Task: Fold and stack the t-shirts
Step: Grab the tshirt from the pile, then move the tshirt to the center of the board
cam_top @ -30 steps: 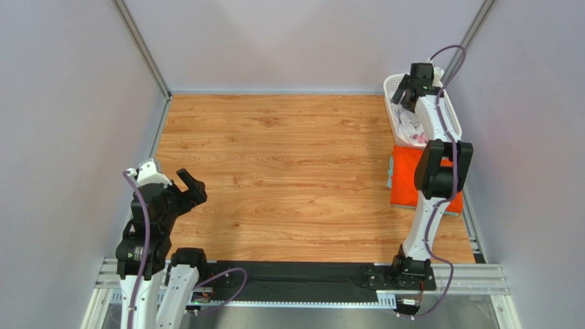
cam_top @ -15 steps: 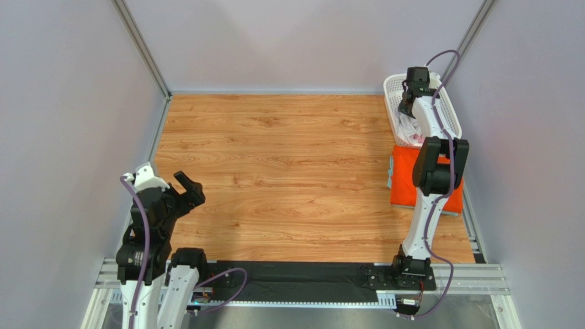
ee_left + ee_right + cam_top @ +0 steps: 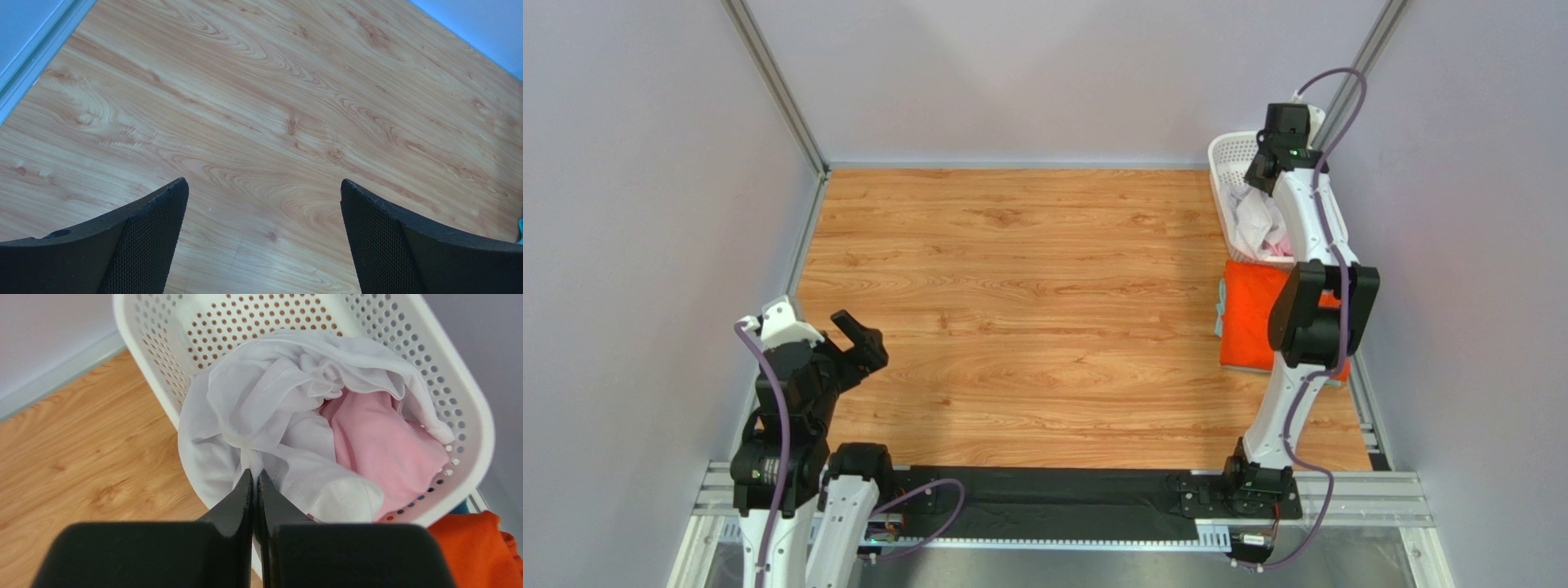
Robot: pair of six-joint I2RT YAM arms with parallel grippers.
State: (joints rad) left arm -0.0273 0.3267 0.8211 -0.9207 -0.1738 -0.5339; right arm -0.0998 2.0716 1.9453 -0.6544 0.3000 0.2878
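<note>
A crumpled white t-shirt (image 3: 270, 410) fills the white lattice basket (image 3: 466, 398) at the table's far right. My right gripper (image 3: 254, 473) is shut on a fold of this white t-shirt (image 3: 1259, 221) above the basket (image 3: 1225, 153). A pale pink t-shirt (image 3: 380, 441) lies under and beside the white one. A bright orange t-shirt (image 3: 1249, 316) lies flat on the table just in front of the basket, partly hidden by my right arm. My left gripper (image 3: 263, 187) hangs open over bare wood near the front left (image 3: 860, 337).
Grey walls close in the wooden table (image 3: 1038, 294) on three sides. A black rail (image 3: 1051, 496) holding both arm bases runs along the near edge. The right arm's elbow (image 3: 1320, 312) hangs over the orange t-shirt.
My right gripper has closed on the white t-shirt in the basket and risen a little, drawing the cloth up. The left arm has drawn back slightly toward the near edge, still open.
</note>
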